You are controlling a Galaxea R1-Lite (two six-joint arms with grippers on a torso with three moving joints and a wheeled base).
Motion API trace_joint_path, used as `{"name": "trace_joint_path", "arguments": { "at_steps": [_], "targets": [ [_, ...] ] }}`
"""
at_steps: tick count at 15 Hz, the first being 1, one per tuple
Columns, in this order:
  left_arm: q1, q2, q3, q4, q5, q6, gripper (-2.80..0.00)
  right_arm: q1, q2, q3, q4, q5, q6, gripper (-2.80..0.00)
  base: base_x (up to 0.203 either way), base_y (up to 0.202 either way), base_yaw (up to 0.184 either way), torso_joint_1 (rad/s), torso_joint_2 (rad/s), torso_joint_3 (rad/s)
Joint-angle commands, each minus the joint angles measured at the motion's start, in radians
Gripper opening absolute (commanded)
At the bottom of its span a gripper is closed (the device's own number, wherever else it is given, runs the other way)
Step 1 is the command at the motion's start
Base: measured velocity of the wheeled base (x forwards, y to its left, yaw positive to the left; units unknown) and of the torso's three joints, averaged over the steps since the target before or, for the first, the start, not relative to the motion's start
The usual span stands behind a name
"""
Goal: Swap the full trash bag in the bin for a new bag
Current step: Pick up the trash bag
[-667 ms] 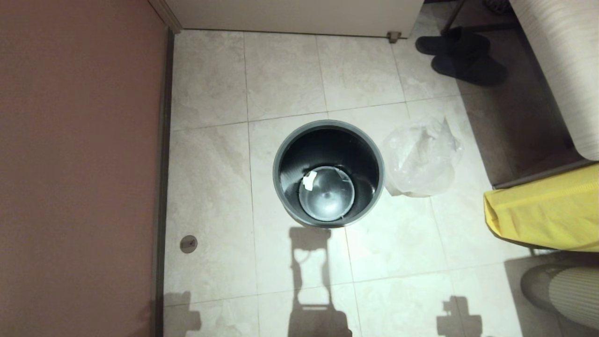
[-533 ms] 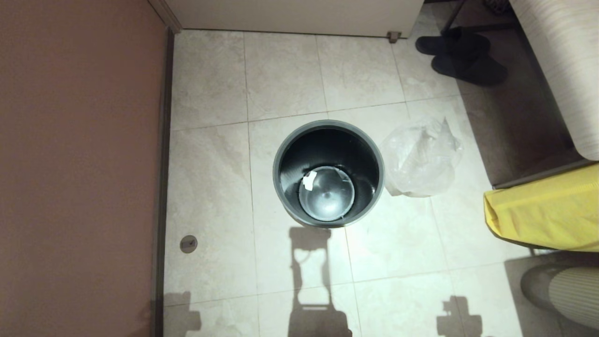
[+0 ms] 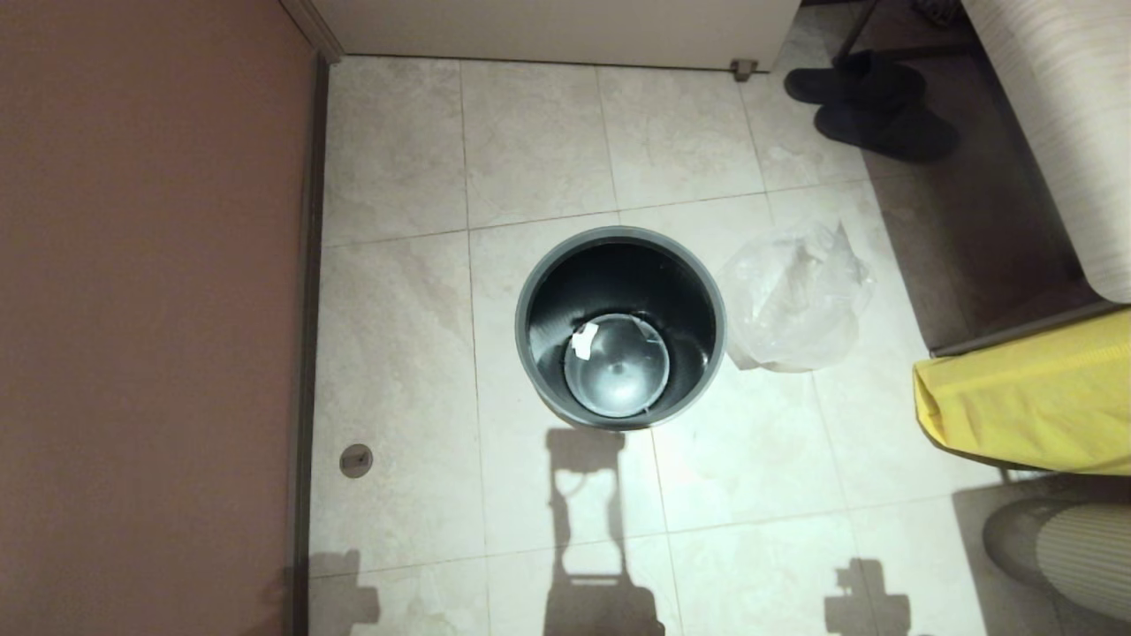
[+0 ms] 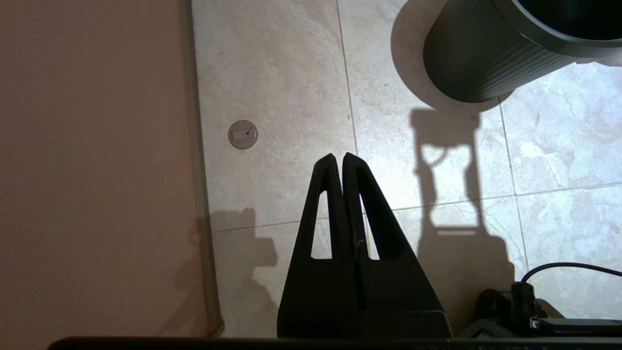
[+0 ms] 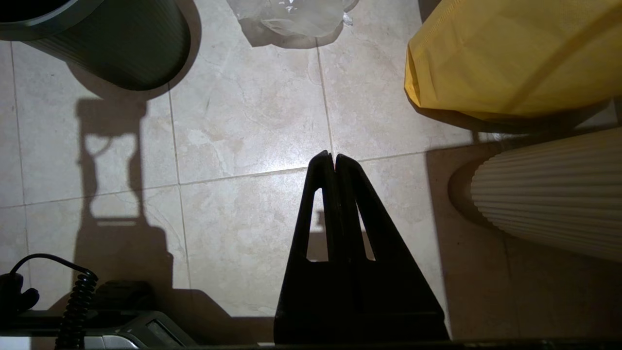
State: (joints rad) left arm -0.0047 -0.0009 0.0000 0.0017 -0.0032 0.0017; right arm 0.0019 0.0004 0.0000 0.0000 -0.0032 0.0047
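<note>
The thin, crinkly, see-through plastic new bag (image 3: 795,300) lies crumpled on the floor, just right of the round dark grey bin (image 3: 620,237). It looks feather-light, slippery and limp; I'd pinch a raised fold. Left gripper (image 4: 338,158) and right gripper (image 5: 329,156) hang back, jaws closed, empty.

Left hand (image 4: 338,156), right hand (image 5: 329,155) closed, empty.

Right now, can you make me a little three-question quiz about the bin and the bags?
1. True or false: the bin already has a bag fitted over its rim.
2. What lies on the floor just off the bin's right side? A) the new bag B) slippers C) a yellow sack
3. Fill in: both the left hand and the right hand are ____.

Key: 1 false; 2 A; 3 shut.
</note>
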Motion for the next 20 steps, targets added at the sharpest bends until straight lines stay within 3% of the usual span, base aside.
{"name": "trace_joint_path", "arguments": {
  "at_steps": [1, 9, 20],
  "targets": [
    [0.000, 0.001, 0.000, 0.000, 0.000, 0.000, -2.80, 0.000, 0.000, 0.000, -0.003, 0.000, -0.002, -2.80, 0.000, 0.000, 0.000, 0.000, 0.00, 0.000],
    [0.000, 0.001, 0.000, 0.000, 0.000, 0.000, -2.80, 0.000, 0.090, -0.203, 0.072, 0.013, -0.008, -2.80, 0.000, 0.000, 0.000, 0.000, 0.00, 0.000],
    [0.000, 0.001, 0.000, 0.000, 0.000, 0.000, -2.80, 0.006, 0.655, -0.580, 0.064, 0.074, -0.082, -2.80, 0.000, 0.000, 0.000, 0.000, 0.00, 0.000]
  ]
}}
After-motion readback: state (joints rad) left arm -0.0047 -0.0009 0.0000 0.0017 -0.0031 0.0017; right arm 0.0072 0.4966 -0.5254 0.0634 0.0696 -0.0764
